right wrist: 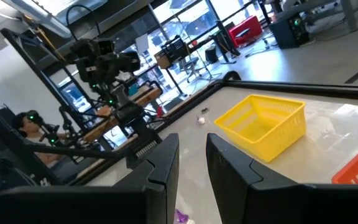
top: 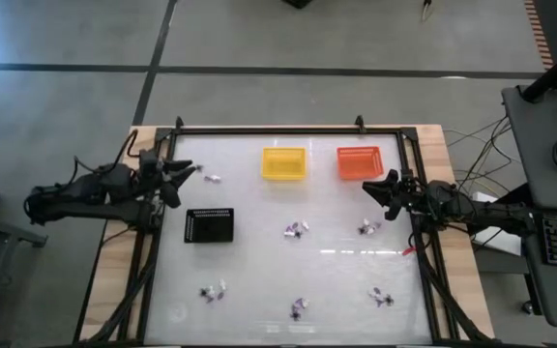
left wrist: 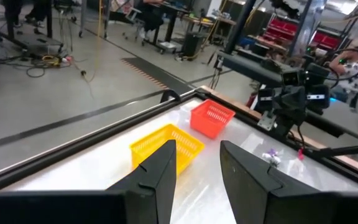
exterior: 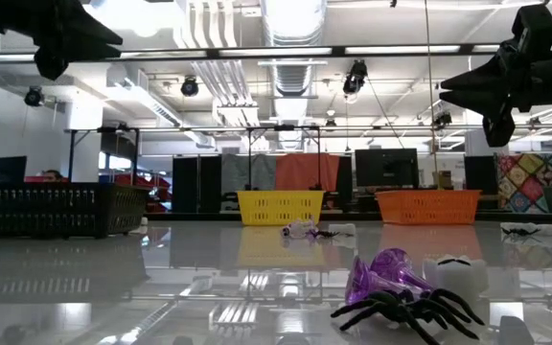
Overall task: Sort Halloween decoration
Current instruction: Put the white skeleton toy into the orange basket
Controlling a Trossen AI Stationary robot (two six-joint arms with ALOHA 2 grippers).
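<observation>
Yellow plastic mesh basket (top: 283, 162) and orange plastic mesh basket (top: 359, 162) side by side at far edge of white table (top: 259, 271); nothing seen inside either. Black rectangular tray (top: 210, 225) near left side, also shows nothing in it. Tiny black, white, purple Halloween trinkets (top: 295, 229) lie scattered in small clusters on table, outside all containers. Left claw (top: 190, 171) raised near far-left corner, fingers apart, holds nothing. Right claw (top: 368, 185) raised beside orange basket, fingers slightly apart, holds nothing.
</observation>
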